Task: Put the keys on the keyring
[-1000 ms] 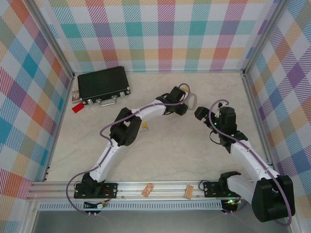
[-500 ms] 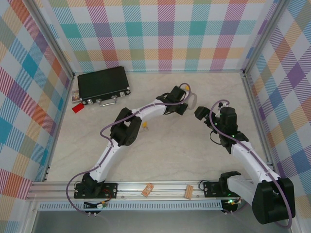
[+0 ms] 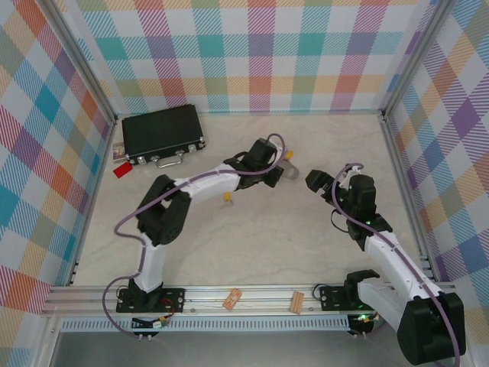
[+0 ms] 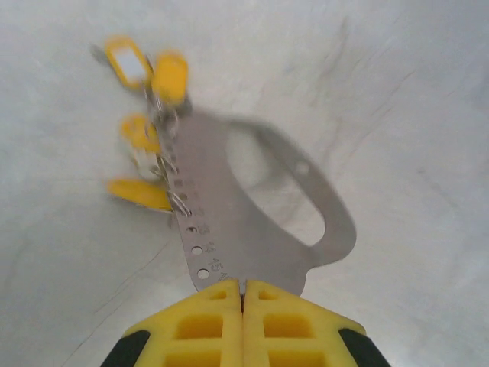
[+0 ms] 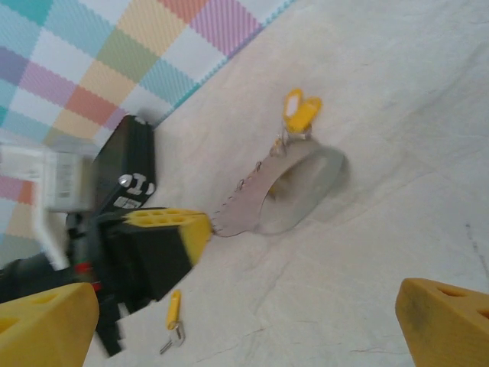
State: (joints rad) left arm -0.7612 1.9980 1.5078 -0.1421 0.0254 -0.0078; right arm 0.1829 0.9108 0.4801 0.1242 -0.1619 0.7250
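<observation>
The keyring [image 4: 229,245] is a flat grey metal loop with an open centre, held up off the table. My left gripper [image 4: 242,289] is shut on its near edge, yellow pads pressed together. Several yellow-headed keys [image 4: 170,76] hang from small wire rings along its far left edge. Seen from above, the left gripper [image 3: 275,174] holds the keyring [image 3: 293,171] mid-table. One loose key [image 3: 227,199] lies on the table, near the left gripper's black body in the right wrist view [image 5: 174,310]. My right gripper [image 3: 317,182] stands open and empty, just right of the keyring [image 5: 252,202].
A black case [image 3: 162,134] with a silver handle lies at the back left, with a small red tag [image 3: 121,170] beside it. Two tan wooden clips [image 3: 231,300] [image 3: 296,303] rest on the front rail. Plaid walls enclose the table.
My left arm has swung its elbow leftward and drawn the keyring a little toward the left and nearer. The right gripper has barely moved.
</observation>
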